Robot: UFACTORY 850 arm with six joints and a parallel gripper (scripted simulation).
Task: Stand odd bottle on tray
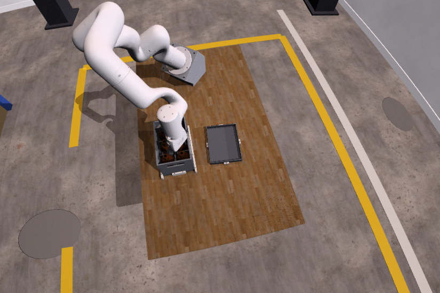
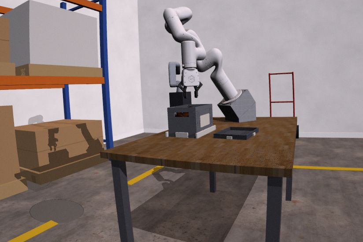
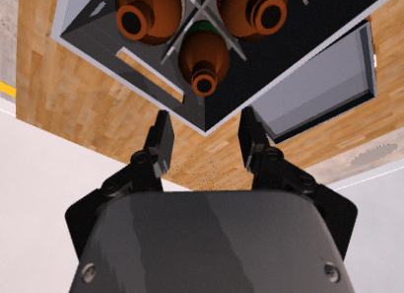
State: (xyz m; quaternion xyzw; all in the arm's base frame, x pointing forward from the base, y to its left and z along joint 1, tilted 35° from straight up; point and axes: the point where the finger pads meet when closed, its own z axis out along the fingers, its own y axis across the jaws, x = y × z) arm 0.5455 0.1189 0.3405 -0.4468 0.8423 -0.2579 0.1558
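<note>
The grey crate point(image 1: 165, 169) point(image 2: 181, 124) point(image 3: 217, 108) stands level on the table and holds brown bottles in divided cells. In the wrist view three show: a near one point(image 3: 203, 55) in the corner cell, one to the left point(image 3: 160, 14) and one to the right point(image 3: 238, 19). The other bottles are hidden there by the frame's edge. Neck thicknesses cannot be compared reliably. The grey tray point(image 1: 218, 144) point(image 2: 235, 132) point(image 3: 320, 83) lies level beside the crate, with nothing on it. My gripper point(image 2: 190, 96) point(image 3: 205, 121) is open and empty, above the crate and clear of its rim.
White locating blocks and a rail point(image 2: 205, 132) border the crate on the wooden table point(image 1: 227, 211) point(image 2: 234, 154). Small white blocks point(image 2: 229, 137) sit against the tray. The crate's walls and thin crossed dividers point(image 3: 199, 9) surround the bottles.
</note>
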